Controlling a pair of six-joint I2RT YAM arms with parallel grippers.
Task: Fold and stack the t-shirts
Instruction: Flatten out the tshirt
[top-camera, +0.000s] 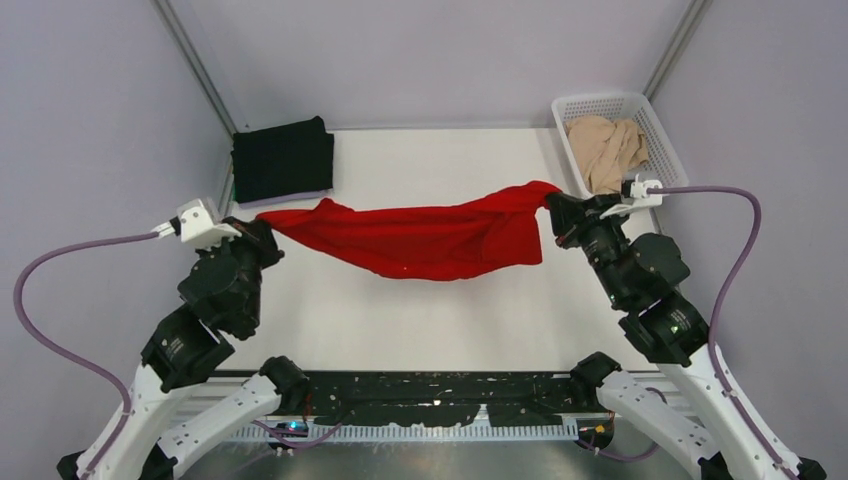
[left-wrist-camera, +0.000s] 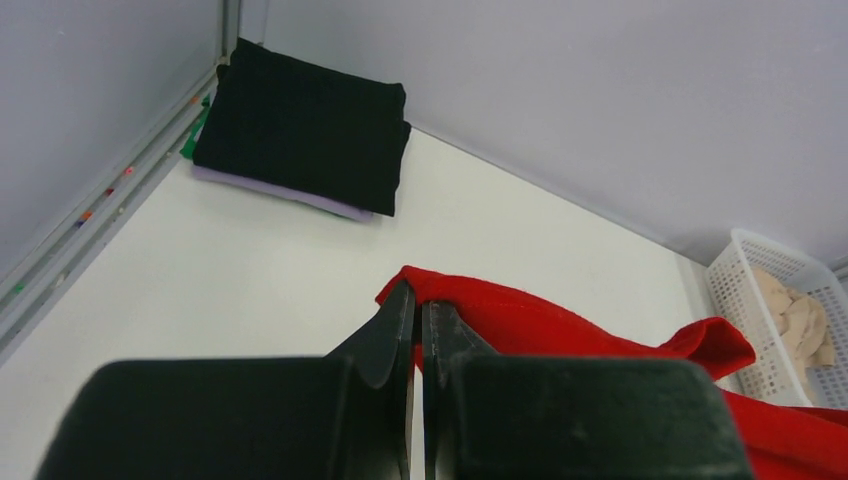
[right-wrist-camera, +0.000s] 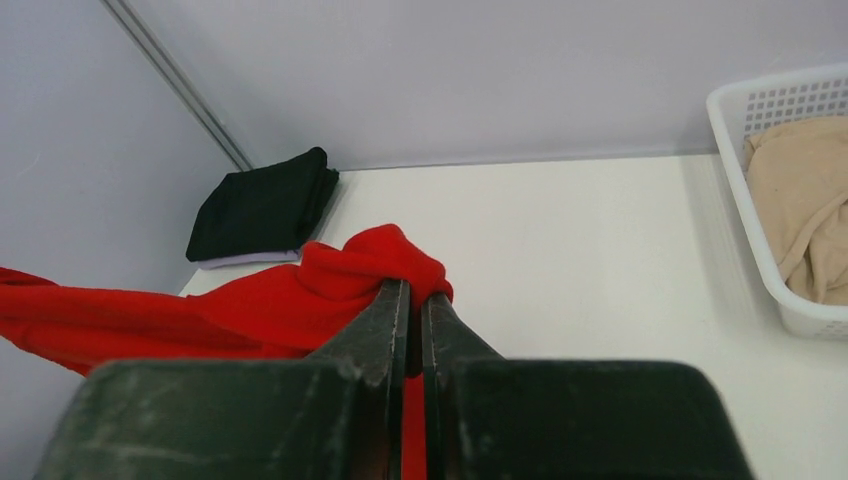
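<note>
The red t-shirt (top-camera: 420, 238) hangs in the air between the two claws, over the middle of the table (top-camera: 430, 320). The left gripper (top-camera: 262, 232) is clenched tight on one end of it, at about 9 o'clock. The right gripper (top-camera: 553, 212) is clenched tight on the other end, at about 3 o'clock. The middle of the shirt sags down toward 6 o'clock. I cannot tell if the low part touches the table.

The black t-shirt (top-camera: 283, 158) lies folded in the far left corner, at about 10 o'clock. It sits on the pale lavender t-shirt (left-wrist-camera: 290, 192), and only an edge of that one peeks out. The beige t-shirt (top-camera: 608, 148) is crumpled in the white basket (top-camera: 600, 103) at about 2 o'clock.

I think the step now is to lay the red shirt flat so it can be folded. To do it well, both claws should hold on and go down together, at the same speed. A gentle pull apart would take out the sag. The low edge should land first, then the rest. The cloth is bunched up at both claws, so it may wrinkle. It should land well apart from the black stack.
</note>
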